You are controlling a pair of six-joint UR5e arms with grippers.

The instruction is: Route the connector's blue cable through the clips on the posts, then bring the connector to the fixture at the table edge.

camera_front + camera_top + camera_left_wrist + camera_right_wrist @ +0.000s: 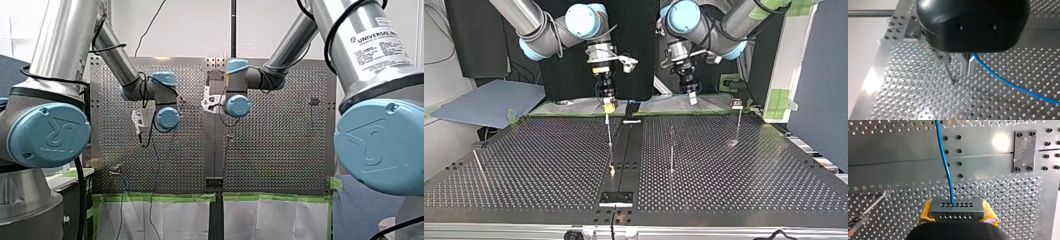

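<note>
**Connector held at far rim, cable running across the table**

My right gripper [957, 208] pinches the grey connector [956, 213] between its yellow pads [926, 212]. The connector's long side lies crosswise from pad to pad, its rows of holes facing the wrist camera. The blue cable [946, 162] leaves the middle of its upper face and runs straight ahead of the gripper, over the seam of the perforated table [549, 160] and out of view. A screwed plate [1024, 151] straddles that seam off to one side, well apart from the cable.

In the top view this gripper hangs fingers-down at the table's far rim, just above a thin post [610, 137]. My left gripper [967, 68] hangs near it, also at the far rim. Its metal fingers are drawn together on the cable, which trails away low over the holes.

Two more posts stand in the open field: one [671, 150] near the centre seam, one [738, 122] with a clip [737, 104] on top at the view's right. A leaning rod [478, 162] sits at the left. A dark plate [616, 198] lies at the near edge, with a dark cable running from it over the edge.
</note>
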